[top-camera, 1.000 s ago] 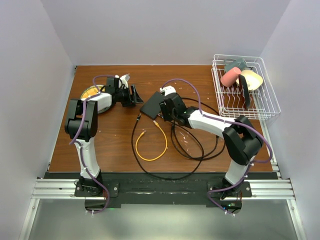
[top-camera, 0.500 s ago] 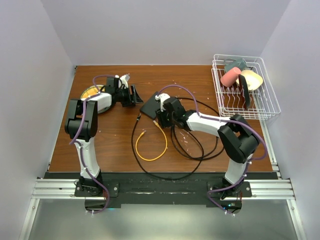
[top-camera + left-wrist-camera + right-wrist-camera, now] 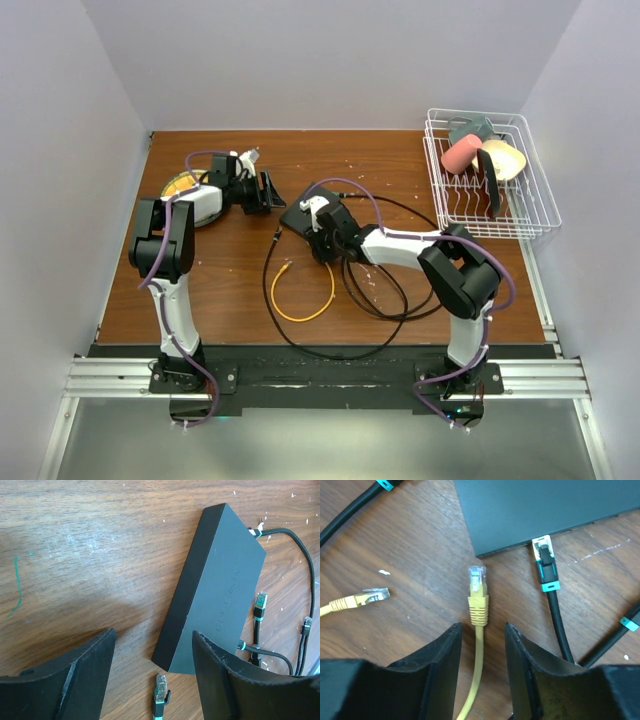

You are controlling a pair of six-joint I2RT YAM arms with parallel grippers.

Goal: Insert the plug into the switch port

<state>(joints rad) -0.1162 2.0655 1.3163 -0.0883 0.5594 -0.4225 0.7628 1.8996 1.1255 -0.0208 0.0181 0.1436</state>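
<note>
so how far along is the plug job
Early. Done: the right claw is open astride the yellow cable, just behind the yellow plug, which points at the switch but lies short of its edge. In hand: nothing gripped; the left claw hangs open beside the switch. Left: grip, then push the plug into a port. A black plug touches the switch edge; whether it is seated is unclear.

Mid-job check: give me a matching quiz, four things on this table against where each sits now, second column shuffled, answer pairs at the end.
Things
1. switch box
2. yellow plug aimed at it
3. black teal-banded plug
4. white wire rack

Places
A. far right of the table
B. on the wood between the open fingers of the right gripper
C. tip at the switch box's edge
D. ahead of the open left gripper

Pairs: 1-D, 2-B, 3-C, 4-A
</note>
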